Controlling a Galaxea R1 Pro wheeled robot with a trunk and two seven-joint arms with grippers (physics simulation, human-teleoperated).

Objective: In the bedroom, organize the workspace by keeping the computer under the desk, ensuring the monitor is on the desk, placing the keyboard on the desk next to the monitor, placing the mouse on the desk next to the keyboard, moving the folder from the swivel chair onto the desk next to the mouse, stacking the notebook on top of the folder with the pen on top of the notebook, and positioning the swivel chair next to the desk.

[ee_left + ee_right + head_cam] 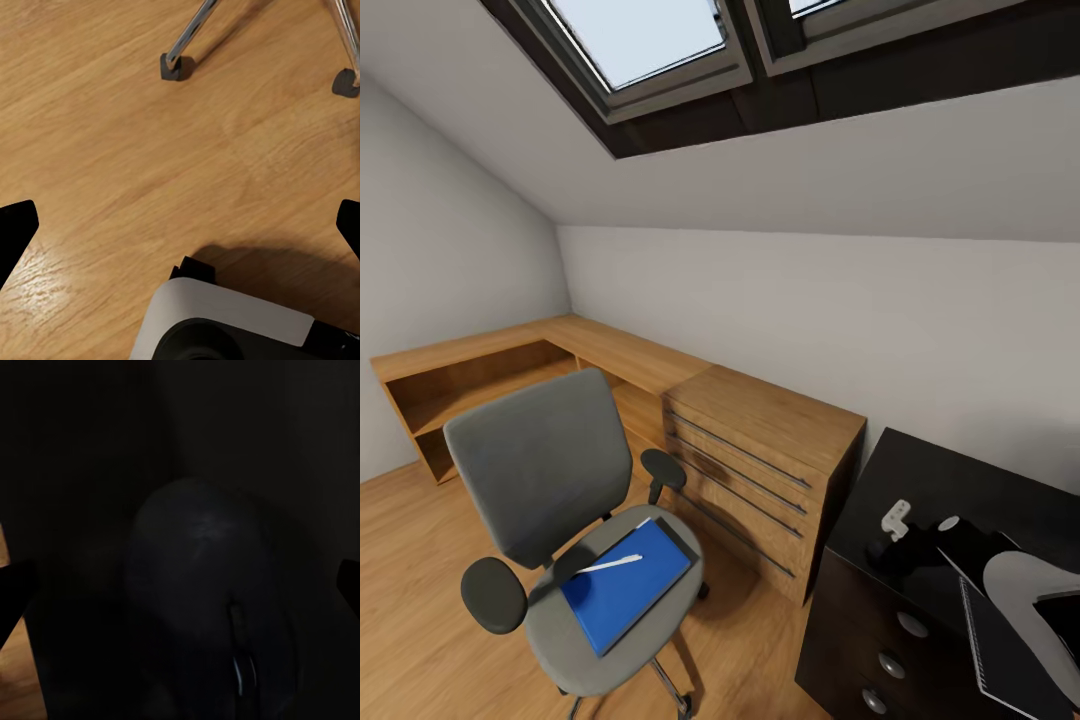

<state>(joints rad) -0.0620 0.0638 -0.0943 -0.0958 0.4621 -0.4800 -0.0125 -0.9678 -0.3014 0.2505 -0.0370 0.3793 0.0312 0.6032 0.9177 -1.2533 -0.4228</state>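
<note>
Plainly, line by line:

Swivel chair (550, 500): stands on the wooden floor (420, 590), well apart from the black surface (960, 490); its grey backrest is toward the low wooden shelving (480, 370), its seat toward the camera; two black armrests flank the seat.

Folder (628, 590): bright blue; lies flat on the chair seat; long axis runs diagonally, from the seat's front edge up toward the right armrest.

Pen (610, 564): slim and whitish; lies on the folder near its upper left edge; long axis at a slight slant to the folder's, tip toward the right and slightly up.

Notebook (1000, 650): dark, with a spiral edge; lies flat on the black surface at the lower right, partly hidden by the robot's arm; long axis runs away from the camera.

Surface: black top with black drawers and round silver knobs (911, 624), beside a wooden drawer chest (760, 460).

Mouse (202, 585): dark and rounded; seen close in the right wrist view on the dark surface; long axis along the view, wheel end nearer the camera.

Right claw (180, 585): fingertips spread wide at both edges of its view, released, above the mouse.

Left claw (180, 225): fingertips spread wide, released, grasping nothing; hangs over the wooden floor, with chrome chair legs (187, 37) and casters beyond.
</note>
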